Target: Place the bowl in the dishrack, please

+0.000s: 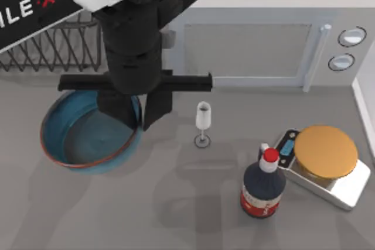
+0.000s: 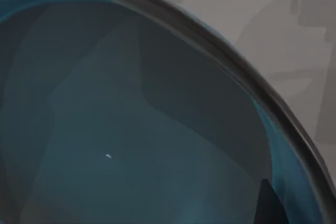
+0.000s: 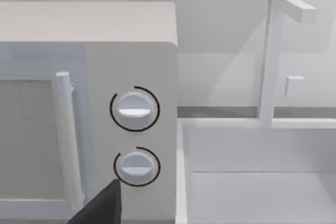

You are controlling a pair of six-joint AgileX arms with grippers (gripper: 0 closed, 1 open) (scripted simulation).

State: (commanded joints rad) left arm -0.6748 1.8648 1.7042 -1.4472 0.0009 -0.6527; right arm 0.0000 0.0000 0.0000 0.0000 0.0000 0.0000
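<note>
Look at the bowl (image 1: 82, 144) first. It is held above the gray table (image 1: 176, 215), at the left side in the top view. It is wide, round and shallow. It is shiny blue inside and out, with a thin orange-red line along its edge. It is right side up, with its open side to the ceiling.

Your left gripper (image 1: 137, 115) hangs over the right part of the bowl, and its black fingers reach down at the rim there. They are closed on the rim and hold the bowl up. In the left wrist view you look right down into the bowl (image 2: 131, 145), and its dark rim curves across the picture.

The dishrack (image 1: 53, 48) stands just behind the bowl, near the back left of the table. It is made of thin black wires that slant and cross. The bowl is not in it.

A small glass (image 1: 203, 122) stands to the right of the bowl. Further right are a dark bottle (image 1: 262, 188) with a red cap and a scale (image 1: 325, 162) with an orange top. A microwave (image 1: 258, 45) stands at the back.

In the right wrist view you see the microwave's two knobs (image 3: 135, 109) and a white sink (image 3: 262, 182).
</note>
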